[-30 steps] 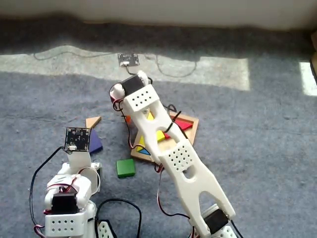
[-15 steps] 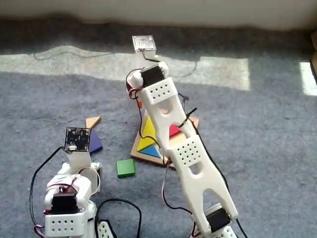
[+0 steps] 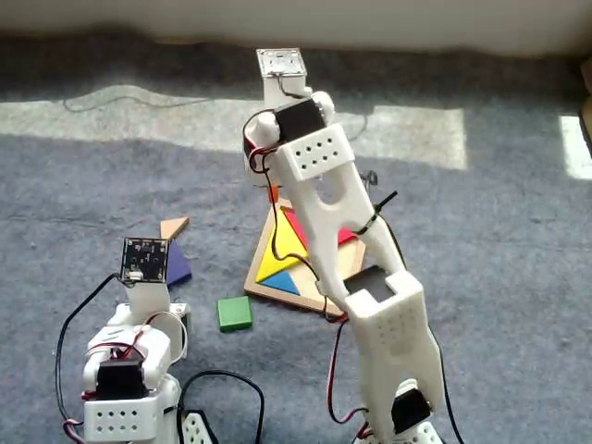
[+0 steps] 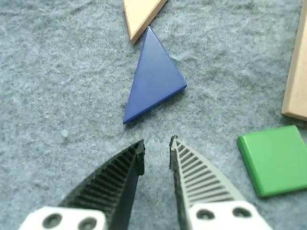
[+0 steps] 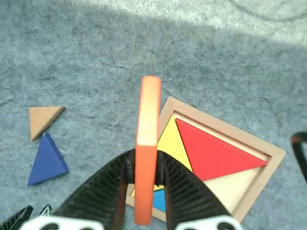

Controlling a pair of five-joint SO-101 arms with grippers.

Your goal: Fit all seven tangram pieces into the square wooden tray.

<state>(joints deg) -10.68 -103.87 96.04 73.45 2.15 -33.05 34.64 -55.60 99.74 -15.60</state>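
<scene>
Nearest the bases, the left gripper (image 4: 157, 143) is hovering low over the carpet with its fingers slightly apart and nothing between them. It is pointing at the blue triangle (image 4: 153, 79). The green square (image 4: 273, 158) is lying just beside it, and the tan triangle (image 4: 141, 14) is lying a little beyond the blue one, almost tip to tip. All three are waiting outside the wooden tray (image 5: 225, 128).

Farther out, the right gripper (image 5: 146, 160) is pinching the orange piece (image 5: 148, 124) on edge, upright, above the tray's far left corner. Inside the tray, the yellow triangle (image 5: 170, 141), the red triangle (image 5: 211, 153) and a small light-blue triangle (image 5: 158, 201) are lying flat. A bare patch (image 5: 235, 189) is showing beside the red one.

Doing this step well probably means tipping the orange piece flat and turning it to match the gap's outline before lowering it. The fingers should likely open only once it is resting inside the rim, since a tilted drop could ride up on the seated triangles or shift them.
</scene>
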